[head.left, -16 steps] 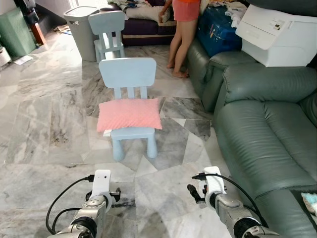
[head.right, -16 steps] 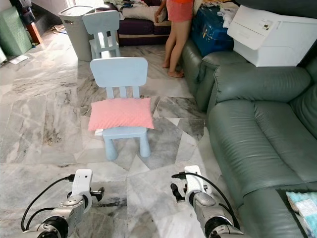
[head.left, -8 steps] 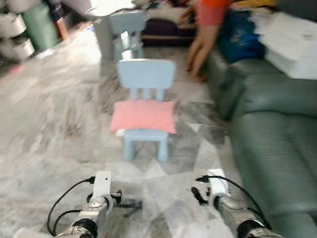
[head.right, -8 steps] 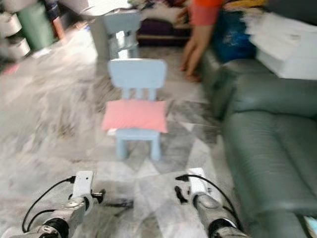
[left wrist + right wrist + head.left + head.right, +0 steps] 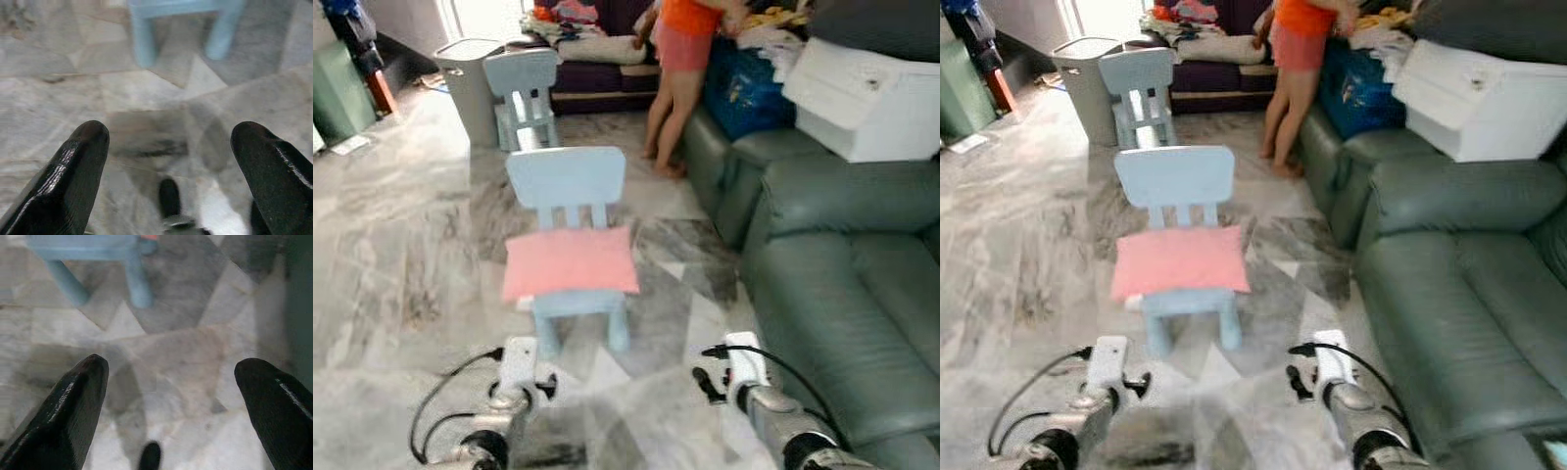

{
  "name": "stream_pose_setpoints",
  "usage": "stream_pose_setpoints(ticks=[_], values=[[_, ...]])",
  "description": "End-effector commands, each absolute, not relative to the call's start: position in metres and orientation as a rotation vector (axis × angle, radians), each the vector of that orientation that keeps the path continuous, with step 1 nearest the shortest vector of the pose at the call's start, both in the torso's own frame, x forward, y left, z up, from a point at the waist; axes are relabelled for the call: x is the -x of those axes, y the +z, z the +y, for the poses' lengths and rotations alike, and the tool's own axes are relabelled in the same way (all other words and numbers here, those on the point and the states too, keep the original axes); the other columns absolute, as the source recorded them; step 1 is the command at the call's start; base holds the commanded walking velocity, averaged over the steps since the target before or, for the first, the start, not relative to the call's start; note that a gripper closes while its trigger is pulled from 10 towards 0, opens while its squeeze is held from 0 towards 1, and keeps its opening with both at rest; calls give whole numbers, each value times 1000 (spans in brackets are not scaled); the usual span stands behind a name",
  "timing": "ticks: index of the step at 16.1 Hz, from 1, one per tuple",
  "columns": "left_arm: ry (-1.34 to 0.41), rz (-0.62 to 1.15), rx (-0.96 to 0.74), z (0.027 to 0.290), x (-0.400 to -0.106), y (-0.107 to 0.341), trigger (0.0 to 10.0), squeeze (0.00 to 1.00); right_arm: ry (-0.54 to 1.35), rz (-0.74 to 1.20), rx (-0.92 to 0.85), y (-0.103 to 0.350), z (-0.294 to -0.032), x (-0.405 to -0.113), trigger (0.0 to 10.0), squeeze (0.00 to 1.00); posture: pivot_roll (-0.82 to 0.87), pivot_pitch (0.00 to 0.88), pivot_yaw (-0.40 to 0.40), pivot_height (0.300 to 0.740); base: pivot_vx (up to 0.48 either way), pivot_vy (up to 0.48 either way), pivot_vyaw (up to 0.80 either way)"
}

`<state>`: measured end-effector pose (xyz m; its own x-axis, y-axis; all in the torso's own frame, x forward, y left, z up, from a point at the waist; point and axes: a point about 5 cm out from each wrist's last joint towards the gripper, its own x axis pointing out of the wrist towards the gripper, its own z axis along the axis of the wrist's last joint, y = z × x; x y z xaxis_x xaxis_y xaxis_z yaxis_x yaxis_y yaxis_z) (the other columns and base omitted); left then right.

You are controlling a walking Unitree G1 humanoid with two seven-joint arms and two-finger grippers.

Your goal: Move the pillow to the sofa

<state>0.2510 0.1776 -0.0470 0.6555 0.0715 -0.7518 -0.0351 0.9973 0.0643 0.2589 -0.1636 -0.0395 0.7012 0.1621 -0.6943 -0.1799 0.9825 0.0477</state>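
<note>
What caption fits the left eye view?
Pink pillow on a blue chair beside the sofa, both arms low.

We see a grey marble floor (image 5: 391,245) carrying a pale blue chair (image 5: 570,245) with a pink pillow (image 5: 570,262) on its seat, beside a green sofa (image 5: 842,284).

Both silver arms reach forward and low. The left arm (image 5: 480,446) sits at about 7 o'clock in the head view, and the right arm (image 5: 783,431) sits at about 5 o'clock. Each wrist has a white block on top, with a black cable looping out of it. The left gripper (image 5: 168,161) has its two black fingers (image 5: 73,166) spread wide apart, holding nothing. The right gripper (image 5: 171,396) looks the same, its fingers (image 5: 274,401) wide apart and holding nothing too.
</note>
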Motion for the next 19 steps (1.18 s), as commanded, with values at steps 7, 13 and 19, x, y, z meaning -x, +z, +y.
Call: stream_pose_setpoints(ticks=[7, 13, 19], values=[[70, 860, -56, 183, -250, -47, 10000, 0, 203, 746, 16, -35, -158, -265, 10000, 0, -179, 0, -21, 740, 396, 269, 0], [65, 864, -67, 183, -250, -47, 10000, 0, 207, 746, 20, -35, -158, -264, 10000, 0, -177, 0, -20, 740, 397, 269, 0], [64, 867, -69, 184, -249, -48, 10000, 0, 209, 749, 16, -36, -158, -263, 10000, 0, -176, 0, -21, 740, 397, 270, 0]])
